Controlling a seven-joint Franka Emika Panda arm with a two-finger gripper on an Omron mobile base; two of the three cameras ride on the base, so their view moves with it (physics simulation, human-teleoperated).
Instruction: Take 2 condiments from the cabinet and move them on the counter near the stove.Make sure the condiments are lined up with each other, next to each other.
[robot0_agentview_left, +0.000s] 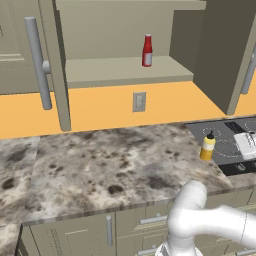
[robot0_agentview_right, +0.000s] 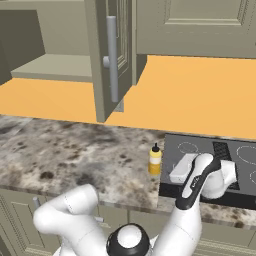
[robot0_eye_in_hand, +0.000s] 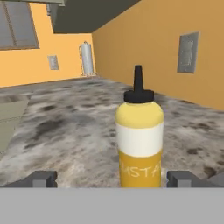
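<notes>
Yellow bottle (robot0_agentview_left: 207, 148) stands upright on the counter (robot0_agentview_left: 110, 165), just beside the left edge of the stove (robot0_agentview_left: 220, 135). I judge the first half of the task done, or very nearly.

Gripper (robot0_eye_in_hand: 113, 179): fingers (robot0_eye_in_hand: 41, 179) spread wide, one on each side of the yellow bottle and apart from it; nothing pinched. In the hand view the bottle stands between the tips, closer to the right one, pale band and black nozzle plain to see.

Red bottle (robot0_agentview_left: 147, 51) stands on the shelf of the cabinet (robot0_agentview_left: 125, 70), doors swung open, up and to the left of the stove. That one is left to fetch, then to set beside the yellow one in line.

Surface: mottled stone-look slab, flat, with bare space to the left of the yellow bottle (enough for a second bottle, by my judgement).

Room: orange wall behind the counter, with a grey outlet plate (robot0_agentview_left: 139, 101) below the cabinet shelf. Lower drawer units (robot0_agentview_left: 125, 225) sit under the counter edge.
</notes>
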